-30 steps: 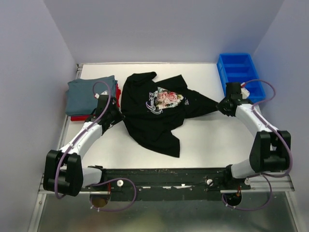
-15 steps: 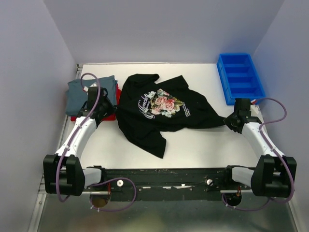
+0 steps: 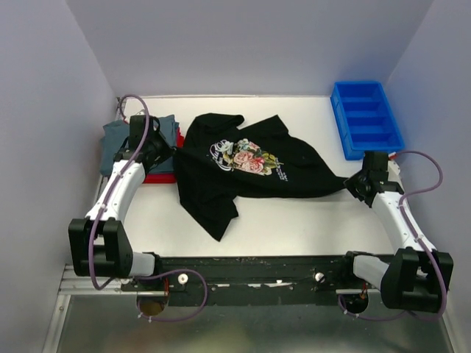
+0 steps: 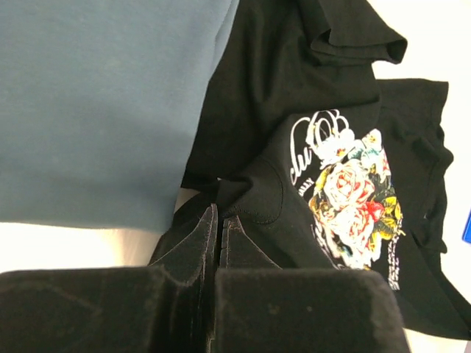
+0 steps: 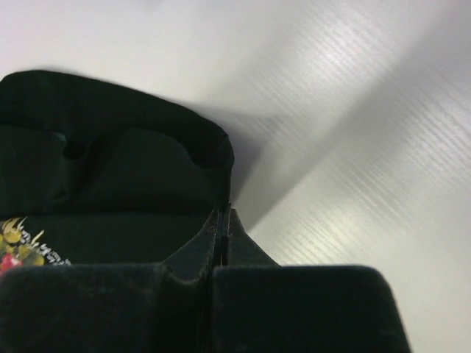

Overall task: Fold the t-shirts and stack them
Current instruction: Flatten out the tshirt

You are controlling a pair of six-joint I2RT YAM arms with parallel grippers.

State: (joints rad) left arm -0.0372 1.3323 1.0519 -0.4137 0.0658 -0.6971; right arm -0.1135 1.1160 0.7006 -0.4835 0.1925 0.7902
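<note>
Black tee (image 3: 250,173) is spread mid-table (image 3: 309,220), one sleeve pointing at the arm bases. Right gripper (image 5: 223,213) is pinched tight on a fold at its right edge. Left gripper (image 4: 219,215) is clamped on its left edge, cloth bunched at the tips. Chest print has roses and white script, unreadable. Folded grey-blue tee (image 3: 118,140) is far left, partly hidden by the left arm; only an edge of the red tee (image 3: 158,177) shows beneath it. Blue bin (image 3: 366,118) is far right.
</note>
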